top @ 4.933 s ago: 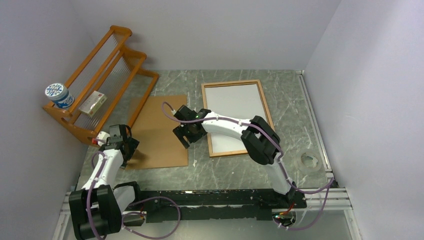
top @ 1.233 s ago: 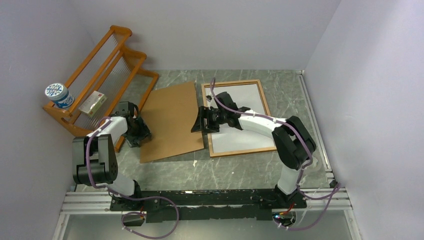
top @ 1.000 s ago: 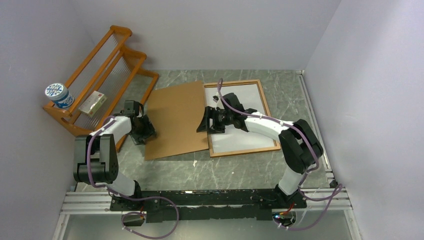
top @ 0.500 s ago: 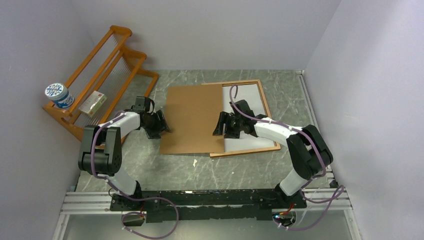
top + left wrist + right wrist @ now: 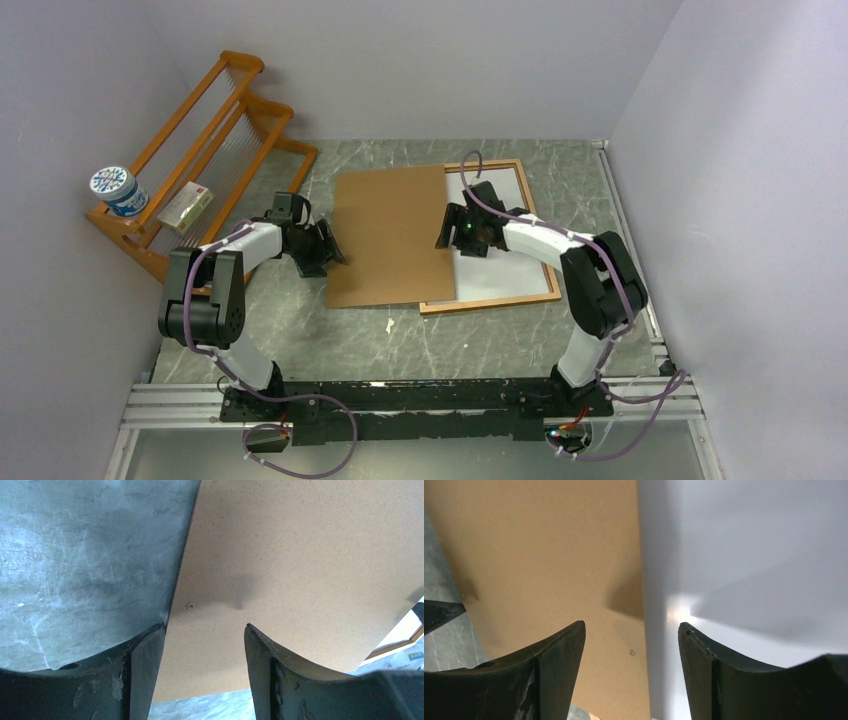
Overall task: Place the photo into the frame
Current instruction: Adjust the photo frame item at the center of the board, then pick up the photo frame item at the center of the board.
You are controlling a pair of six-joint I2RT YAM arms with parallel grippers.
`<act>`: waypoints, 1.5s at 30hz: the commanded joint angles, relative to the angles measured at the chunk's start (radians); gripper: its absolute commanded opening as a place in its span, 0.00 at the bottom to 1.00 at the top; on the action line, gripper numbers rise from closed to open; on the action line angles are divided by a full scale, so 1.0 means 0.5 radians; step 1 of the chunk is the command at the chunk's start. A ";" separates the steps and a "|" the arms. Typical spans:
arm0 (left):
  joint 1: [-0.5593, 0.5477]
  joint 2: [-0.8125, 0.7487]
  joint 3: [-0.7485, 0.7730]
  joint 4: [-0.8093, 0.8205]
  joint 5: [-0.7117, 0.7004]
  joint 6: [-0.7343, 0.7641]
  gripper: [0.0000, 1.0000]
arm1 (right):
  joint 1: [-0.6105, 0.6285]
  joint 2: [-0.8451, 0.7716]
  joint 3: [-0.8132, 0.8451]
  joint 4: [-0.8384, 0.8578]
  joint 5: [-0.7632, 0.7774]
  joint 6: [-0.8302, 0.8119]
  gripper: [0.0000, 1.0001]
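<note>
The thin orange-brown frame lies flat at the back right, with a plain white surface inside it. No plant print shows anywhere. A plain brown backing board lies flat and covers the frame's left part. My left gripper is open, its fingers on either side of the board's left edge. My right gripper is open over the board's right edge, where brown board meets white surface; it shows in the right wrist view. A corner of the frame shows past the board.
An orange wooden rack stands at the back left, holding a blue-and-white tub and a small box. A small white scrap lies on the grey marbled table in front of the board.
The brown board has slid right from the table's left side onto the frame's left part and squared up. Both grippers moved right with it; the right one then shifted toward the back.
</note>
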 commanded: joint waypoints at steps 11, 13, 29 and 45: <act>-0.019 0.103 -0.053 -0.053 -0.038 0.052 0.67 | -0.040 0.221 0.278 0.237 -0.616 -0.073 0.69; -0.018 0.107 -0.035 -0.060 -0.034 0.059 0.67 | -0.049 0.121 0.208 0.354 -0.770 -0.023 0.65; -0.018 -0.060 0.005 -0.010 -0.050 0.085 0.67 | -0.094 0.025 0.219 0.672 -1.239 0.231 0.26; -0.031 -0.814 0.266 0.116 0.212 0.788 0.73 | -0.114 -0.019 0.780 0.050 -0.956 0.424 0.00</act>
